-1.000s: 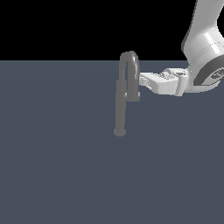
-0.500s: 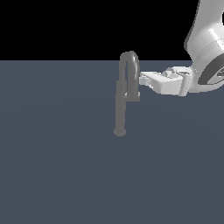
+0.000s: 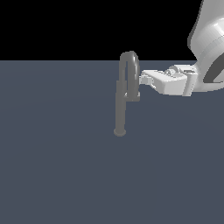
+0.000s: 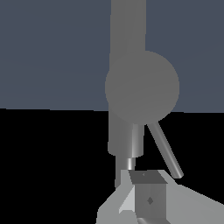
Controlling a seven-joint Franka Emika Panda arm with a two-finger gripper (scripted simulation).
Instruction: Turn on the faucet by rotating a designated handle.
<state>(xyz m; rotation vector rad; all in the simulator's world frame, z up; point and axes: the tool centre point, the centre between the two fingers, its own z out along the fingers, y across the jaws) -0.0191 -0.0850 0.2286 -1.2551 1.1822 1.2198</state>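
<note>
The dull-grey faucet [image 3: 120,109] stands upright on a small round base, its gooseneck spout [image 3: 130,61] arching above. The stubby handle [image 3: 133,96] sticks out from the column toward the exterior view's right. My white gripper [image 3: 142,80] reaches in from the right, level with the spout, its tips just above and to the right of the handle. I cannot tell if they touch. In the wrist view the faucet [image 4: 141,87] fills the middle. The gripper [image 4: 141,178] sits close before it, fingers together and holding nothing. I cannot tell which part there is the handle.
A flat dark blue-grey surface [image 3: 57,166] carries the faucet and stretches across the whole lower view. The white arm [image 3: 210,48] comes down from the upper right. Nothing else stands on the surface.
The gripper has risen very slightly beside the spout and the upper arm has shifted a little to the right. The faucet and its handle look unchanged.
</note>
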